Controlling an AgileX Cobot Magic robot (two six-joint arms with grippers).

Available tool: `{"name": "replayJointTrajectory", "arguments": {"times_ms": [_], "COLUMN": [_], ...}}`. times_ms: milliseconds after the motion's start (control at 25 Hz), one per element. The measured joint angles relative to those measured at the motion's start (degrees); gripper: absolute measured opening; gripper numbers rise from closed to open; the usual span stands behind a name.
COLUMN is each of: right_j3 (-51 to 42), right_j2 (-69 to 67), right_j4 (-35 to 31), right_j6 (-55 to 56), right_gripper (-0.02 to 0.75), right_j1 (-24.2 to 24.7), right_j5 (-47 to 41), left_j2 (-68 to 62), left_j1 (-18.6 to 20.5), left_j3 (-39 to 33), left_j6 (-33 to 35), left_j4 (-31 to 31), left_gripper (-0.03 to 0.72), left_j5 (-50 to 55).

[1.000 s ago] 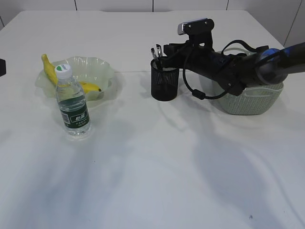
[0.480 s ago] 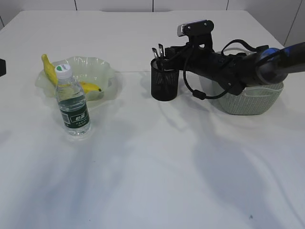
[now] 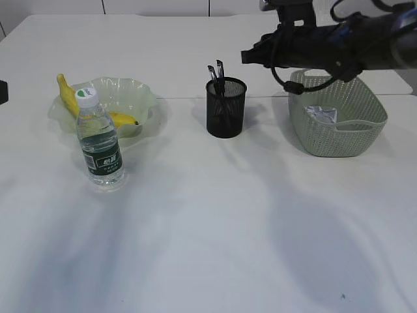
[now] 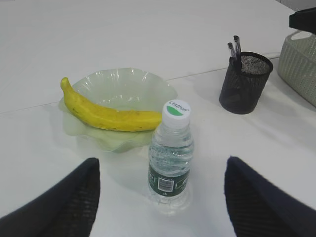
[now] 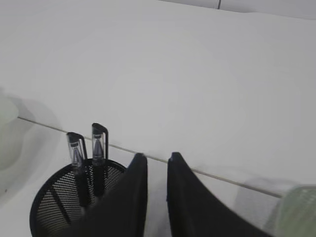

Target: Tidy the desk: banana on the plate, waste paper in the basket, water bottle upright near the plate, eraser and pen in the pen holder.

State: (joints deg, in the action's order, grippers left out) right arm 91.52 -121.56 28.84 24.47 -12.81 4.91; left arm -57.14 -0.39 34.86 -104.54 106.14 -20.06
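A white desk (image 3: 208, 228), nearly tidy. The right gripper (image 5: 155, 190) hangs above and to the right of the pen holder (image 3: 225, 107), jaws almost closed, empty — dropping low, it could knock the holder over. Two pens (image 3: 216, 72) stand inside it; no eraser shows. Toward the left edge, the banana (image 4: 106, 112) lies on the plate (image 4: 123, 81), the water bottle (image 4: 170, 155) upright beside. Waste paper (image 3: 322, 116) sits in the basket (image 3: 339, 134). The left gripper (image 4: 160, 197) hovers wide open — empty.

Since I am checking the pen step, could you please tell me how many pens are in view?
2. Both pens stand side by side in the holder, caps showing above its rim, between the plate and the basket. A shorter item inside the holder could be hidden.
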Motion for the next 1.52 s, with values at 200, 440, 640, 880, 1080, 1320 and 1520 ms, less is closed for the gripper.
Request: {"name": "replayJointTrajectory", "arguments": {"times_ms": [200, 440, 640, 880, 1080, 1320, 1520], "right_j3": [0.0, 0.0, 0.0, 0.0, 0.0, -0.8, -6.38], "right_j2": [5.36, 10.52, 13.95, 16.19, 18.56, 23.94, 30.09], "right_j4": [0.09, -6.35, -22.58, -41.06, -42.28, -37.25, -37.11], "right_j6": [0.33, -1.93, -16.2, -27.34, -29.12, -29.45, -29.45], "right_gripper": [0.108, 0.108, 0.108, 0.109, 0.109, 0.109, 0.109], "right_j1": [0.0, 0.0, 0.0, 0.0, 0.0, 0.0, 0.56], "right_j5": [-12.68, -25.07, -35.41, -48.92, -57.15, -61.32, -61.42], "left_j2": [0.0, 0.0, 0.0, 0.0, 1.27, 5.15, 6.44], "left_j1": [0.0, 0.0, 0.0, 0.0, 0.0, 0.0, 0.0], "left_j3": [0.0, 0.0, 0.0, 0.0, 0.0, 0.0, 0.0], "left_j6": [0.0, 0.0, 0.0, 0.0, 0.0, -0.13, -0.72], "left_j4": [0.0, 0.0, 0.0, 0.0, 0.0, 0.0, 0.0], "left_gripper": [0.551, 0.551, 0.551, 0.551, 0.551, 0.551, 0.551], "left_j5": [0.0, 0.0, 0.0, 0.0, 0.0, 0.0, 0.0]}}
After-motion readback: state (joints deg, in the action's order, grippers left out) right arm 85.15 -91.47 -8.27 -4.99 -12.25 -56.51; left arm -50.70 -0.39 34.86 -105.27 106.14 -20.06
